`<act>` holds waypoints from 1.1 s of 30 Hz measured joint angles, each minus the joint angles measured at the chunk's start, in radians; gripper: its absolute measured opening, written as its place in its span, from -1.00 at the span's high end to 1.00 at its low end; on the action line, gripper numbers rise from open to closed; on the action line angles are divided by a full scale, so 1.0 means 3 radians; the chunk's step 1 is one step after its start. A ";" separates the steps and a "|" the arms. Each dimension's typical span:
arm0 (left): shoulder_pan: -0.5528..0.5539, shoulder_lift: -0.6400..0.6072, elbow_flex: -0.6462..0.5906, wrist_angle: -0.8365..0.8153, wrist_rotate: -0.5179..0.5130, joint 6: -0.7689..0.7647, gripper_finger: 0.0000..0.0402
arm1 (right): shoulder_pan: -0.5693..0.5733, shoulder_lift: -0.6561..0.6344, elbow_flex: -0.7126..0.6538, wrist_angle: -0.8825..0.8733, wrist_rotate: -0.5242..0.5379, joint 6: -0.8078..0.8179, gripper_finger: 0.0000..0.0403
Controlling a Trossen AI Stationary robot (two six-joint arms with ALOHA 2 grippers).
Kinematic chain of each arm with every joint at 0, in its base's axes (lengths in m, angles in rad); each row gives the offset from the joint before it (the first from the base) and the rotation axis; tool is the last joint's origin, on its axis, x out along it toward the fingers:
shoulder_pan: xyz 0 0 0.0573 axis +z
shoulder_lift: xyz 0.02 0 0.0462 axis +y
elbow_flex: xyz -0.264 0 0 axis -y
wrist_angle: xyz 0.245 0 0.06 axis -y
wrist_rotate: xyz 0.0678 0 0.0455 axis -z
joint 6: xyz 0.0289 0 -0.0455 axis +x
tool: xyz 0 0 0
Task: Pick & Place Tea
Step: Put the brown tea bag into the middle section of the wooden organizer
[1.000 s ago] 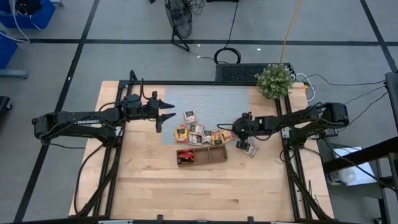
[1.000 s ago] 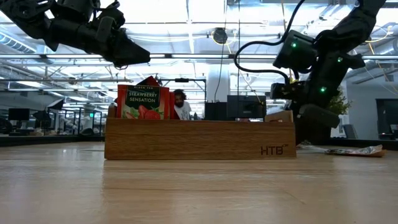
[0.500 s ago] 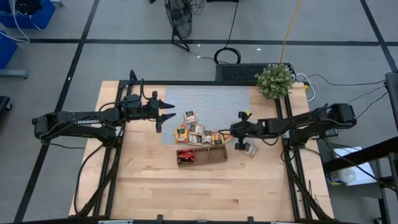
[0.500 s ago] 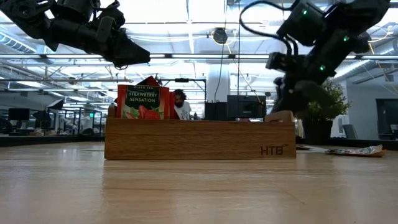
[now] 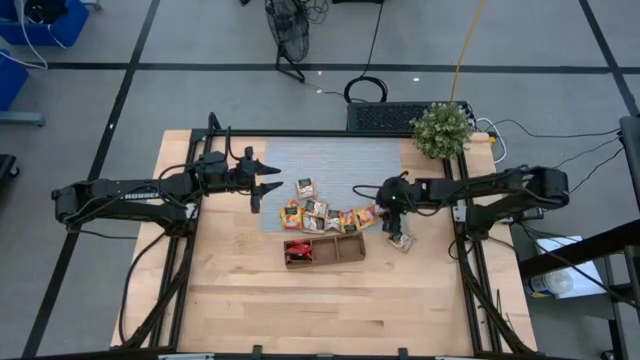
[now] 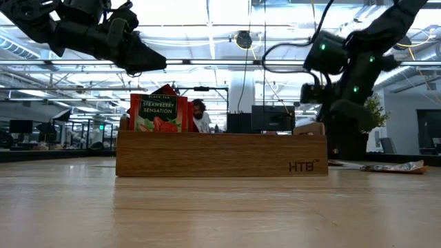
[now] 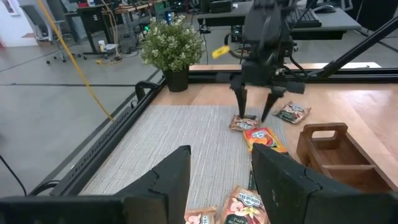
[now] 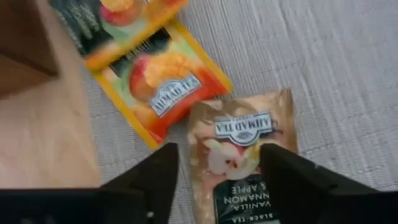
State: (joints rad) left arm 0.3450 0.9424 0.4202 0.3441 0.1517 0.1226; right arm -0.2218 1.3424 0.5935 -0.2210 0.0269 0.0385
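Just above a pale tea packet [image 8: 245,158] beside the wooden tray [image 5: 325,250], the right gripper [image 7: 255,102] hung open; the left gripper [image 5: 268,180], also open, waited left of the tray.

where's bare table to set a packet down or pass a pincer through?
Free: the wood in front of the wooden tray, toward the near edge, and the grey mat behind the tea packets. Crowded: the packet strip just behind the tray, where the right pincer hovers open. The left pincer waits open over the mat's left edge.
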 joint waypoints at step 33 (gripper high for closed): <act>0.0001 0.0000 0.0000 0.0000 0.0000 0.0000 0.13 | 0.0246 -0.0478 -0.0059 0.1845 -0.1357 0.0392 0.97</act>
State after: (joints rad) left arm 0.3453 0.9424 0.4202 0.3440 0.1516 0.1226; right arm -0.1480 1.1989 0.5758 0.3326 -0.3802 0.1562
